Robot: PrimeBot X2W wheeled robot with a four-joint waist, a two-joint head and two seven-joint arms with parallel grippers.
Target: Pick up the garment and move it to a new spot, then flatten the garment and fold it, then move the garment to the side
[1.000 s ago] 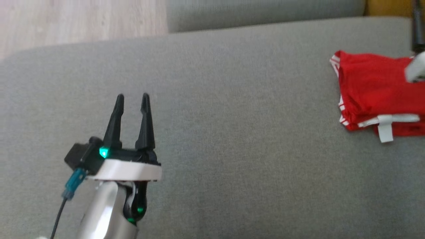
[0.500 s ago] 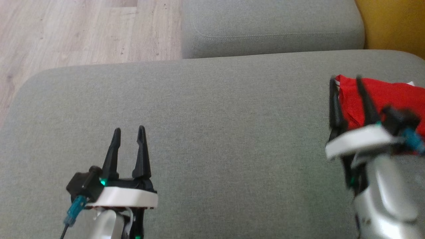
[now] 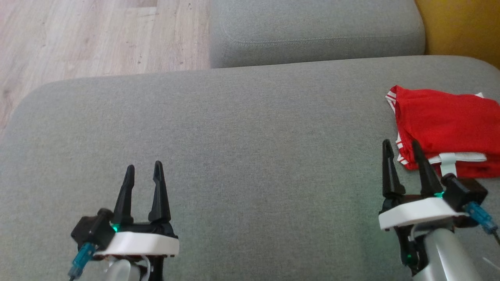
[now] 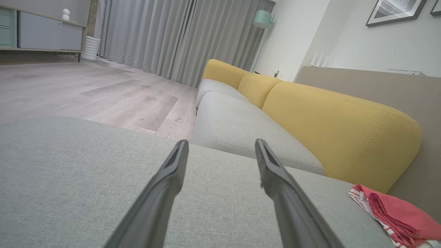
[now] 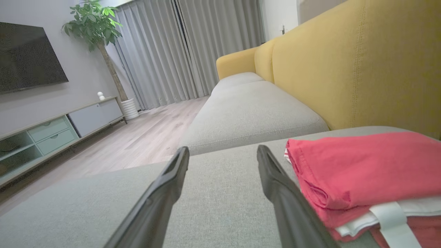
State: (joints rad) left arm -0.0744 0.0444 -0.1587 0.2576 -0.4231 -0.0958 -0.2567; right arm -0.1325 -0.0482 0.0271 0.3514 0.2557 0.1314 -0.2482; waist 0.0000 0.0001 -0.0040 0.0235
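A red garment (image 3: pixel 445 125) with white trim lies folded at the right edge of the grey sofa seat (image 3: pixel 250 156). It also appears at the lower right of the left wrist view (image 4: pixel 396 217) and at the right of the right wrist view (image 5: pixel 365 175). My right gripper (image 3: pixel 401 146) stands open just left of and below the garment, apart from it, with nothing between its fingers. My left gripper (image 3: pixel 142 170) is open over the bare seat at the lower left, far from the garment.
A second grey seat cushion (image 3: pixel 316 31) lies beyond the seat, with a yellow backrest (image 3: pixel 461 27) at the right. Wooden floor (image 3: pixel 90 35) lies past the seat's far left edge. A TV cabinet (image 5: pixel 58 129) stands across the room.
The head camera has tilted, shifting the whole picture. My right gripper has drawn back off the garment to its near left corner; half a second ago its fingers stood over the red cloth.
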